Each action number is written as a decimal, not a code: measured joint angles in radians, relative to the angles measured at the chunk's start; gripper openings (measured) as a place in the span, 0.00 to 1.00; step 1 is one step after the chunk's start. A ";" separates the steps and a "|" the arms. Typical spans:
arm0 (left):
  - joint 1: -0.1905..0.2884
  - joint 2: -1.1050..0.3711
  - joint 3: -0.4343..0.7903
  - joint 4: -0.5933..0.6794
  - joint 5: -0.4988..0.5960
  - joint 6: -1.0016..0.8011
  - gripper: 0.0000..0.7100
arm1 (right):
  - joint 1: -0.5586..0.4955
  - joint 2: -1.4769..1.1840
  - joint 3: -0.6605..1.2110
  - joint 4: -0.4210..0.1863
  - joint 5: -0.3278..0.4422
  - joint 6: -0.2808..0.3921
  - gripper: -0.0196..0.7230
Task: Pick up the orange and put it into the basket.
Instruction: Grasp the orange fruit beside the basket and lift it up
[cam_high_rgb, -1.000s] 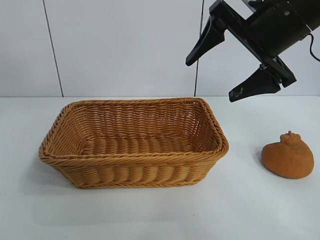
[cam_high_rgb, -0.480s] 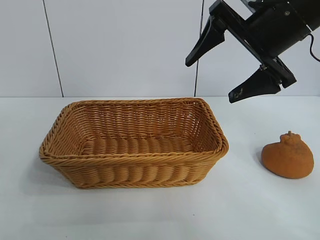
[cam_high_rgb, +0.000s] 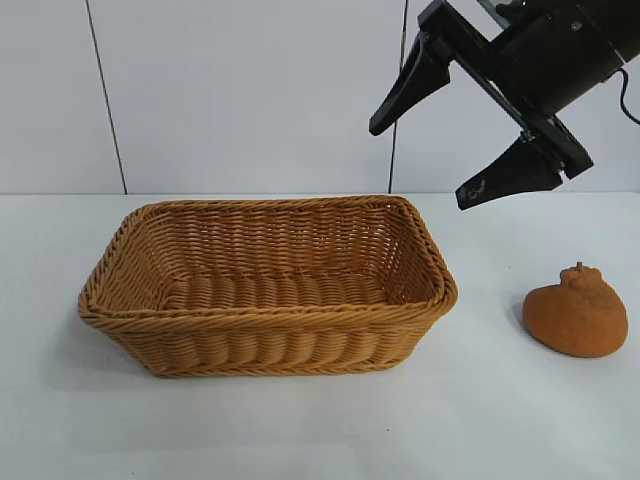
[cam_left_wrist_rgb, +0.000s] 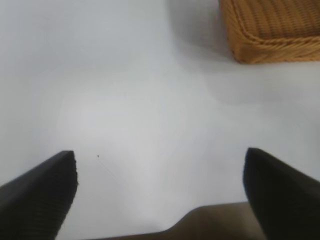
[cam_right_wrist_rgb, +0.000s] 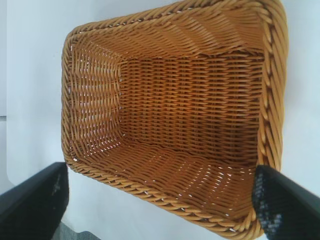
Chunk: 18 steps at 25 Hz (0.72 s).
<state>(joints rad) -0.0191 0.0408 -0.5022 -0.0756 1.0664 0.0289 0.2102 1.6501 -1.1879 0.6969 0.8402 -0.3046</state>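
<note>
Woven tan wicker fills the middle of the exterior view: the basket (cam_high_rgb: 268, 285) sits empty on the white surface (cam_high_rgb: 300, 430), left of centre. The orange (cam_high_rgb: 577, 313) rests on the surface to the right of the basket, well apart from its rim, stem knob up, with nothing touching it. The right gripper (cam_high_rgb: 445, 135) hangs high at the upper right, above the basket's far right corner and well above the fruit, its black jaws spread wide and holding nothing. The left arm does not show in this view.

In the left wrist view, the left gripper (cam_left_wrist_rgb: 160, 185) has its jaws wide apart over bare surface, gripping nothing; only a corner of the basket shows beyond it, and the arm looks parked off to that side.

In the right wrist view, the right gripper looks down into the basket's empty interior between its two open jaw tips; the orange is out of sight here.

As a judgement, the task has barely begun: the fruit is not yet grasped, so the approach, grip, lift, carry and release over the basket all remain.
</note>
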 joint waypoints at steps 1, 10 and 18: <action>0.000 -0.024 0.000 0.000 -0.001 0.000 0.90 | 0.000 -0.006 -0.014 -0.031 0.008 0.023 0.95; 0.000 -0.045 0.000 0.000 -0.001 0.000 0.90 | -0.029 -0.014 -0.111 -0.400 0.090 0.252 0.95; 0.000 -0.045 0.000 0.000 -0.001 0.000 0.90 | -0.191 0.072 -0.111 -0.445 0.091 0.272 0.95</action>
<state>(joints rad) -0.0191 -0.0040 -0.5022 -0.0756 1.0658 0.0289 0.0194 1.7223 -1.2989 0.2517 0.9310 -0.0325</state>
